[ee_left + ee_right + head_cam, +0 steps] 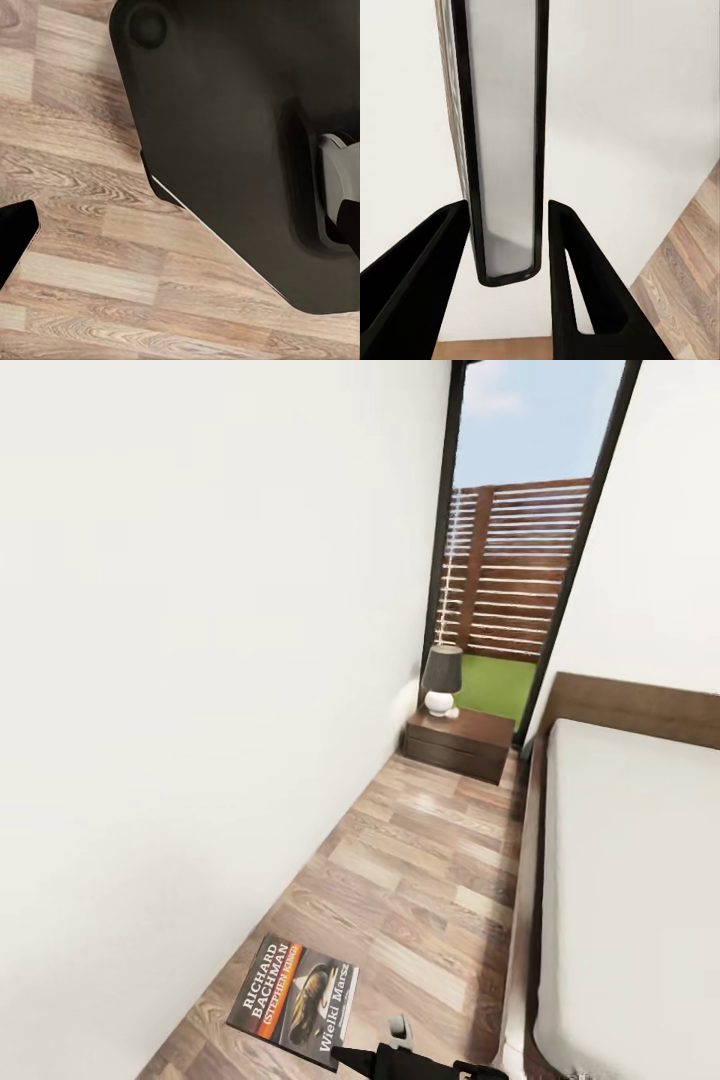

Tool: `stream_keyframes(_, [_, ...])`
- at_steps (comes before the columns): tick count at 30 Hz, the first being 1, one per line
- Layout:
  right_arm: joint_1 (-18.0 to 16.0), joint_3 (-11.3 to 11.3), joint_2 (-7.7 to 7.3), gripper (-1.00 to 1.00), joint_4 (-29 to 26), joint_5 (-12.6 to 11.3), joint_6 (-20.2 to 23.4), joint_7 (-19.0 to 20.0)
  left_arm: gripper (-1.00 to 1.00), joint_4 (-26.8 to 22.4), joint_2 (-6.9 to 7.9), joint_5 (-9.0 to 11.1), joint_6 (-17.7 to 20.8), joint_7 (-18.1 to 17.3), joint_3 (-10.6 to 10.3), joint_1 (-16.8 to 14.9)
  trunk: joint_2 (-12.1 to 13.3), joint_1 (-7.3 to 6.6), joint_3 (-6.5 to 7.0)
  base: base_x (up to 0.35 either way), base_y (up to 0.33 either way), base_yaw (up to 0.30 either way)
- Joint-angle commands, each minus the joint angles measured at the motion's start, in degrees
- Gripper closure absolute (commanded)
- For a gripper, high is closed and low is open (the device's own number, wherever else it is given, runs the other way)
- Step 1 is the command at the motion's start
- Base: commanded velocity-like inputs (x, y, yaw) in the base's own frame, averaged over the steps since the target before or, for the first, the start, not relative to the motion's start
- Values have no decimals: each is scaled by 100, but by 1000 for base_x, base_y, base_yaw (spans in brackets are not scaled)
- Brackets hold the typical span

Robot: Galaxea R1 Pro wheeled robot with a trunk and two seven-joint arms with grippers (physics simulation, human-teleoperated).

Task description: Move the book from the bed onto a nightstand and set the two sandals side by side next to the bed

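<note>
The book (290,1000), dark-covered with an orange band and white lettering, hangs above the wood floor between the white wall and the bed (630,880). My right gripper (345,1052) is shut on its near corner. In the right wrist view the book (506,135) stands edge-on between the two black fingers (427,270) of the right gripper (506,214). A dark-brown nightstand (460,743) stands far ahead beside the bed's headboard. The sandals are out of view. The left wrist view faces the floor and my dark base (240,135); a black tip (15,240) sits at its edge.
A small lamp (441,678) with a dark shade stands on the nightstand. Behind it is a tall black-framed window (520,560) with a slatted fence outside. The floor strip (420,880) runs between the wall and the bed.
</note>
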Motion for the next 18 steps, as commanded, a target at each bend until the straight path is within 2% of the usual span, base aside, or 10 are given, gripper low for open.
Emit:
stream_keyframes(1, [-5, -10, 3, 100, -1, -39, 61, 13, -100, -12, 2, 16, -6, 34, -48, 3, -11, 3, -11, 3, 1, -290])
stream_keyframes(13, [-5, -5, 8, 100, -1, -39, 61, 15, -100, -12, 2, 15, -6, 34, -48, 4, -11, 3, 8, 1, 0, -277])
stream_keyframes(18, [-5, -5, 8, 100, -5, -39, 61, 12, -100, -12, 2, 15, -6, 34, -48, 2, -11, 3, 25, 0, 0, -199])
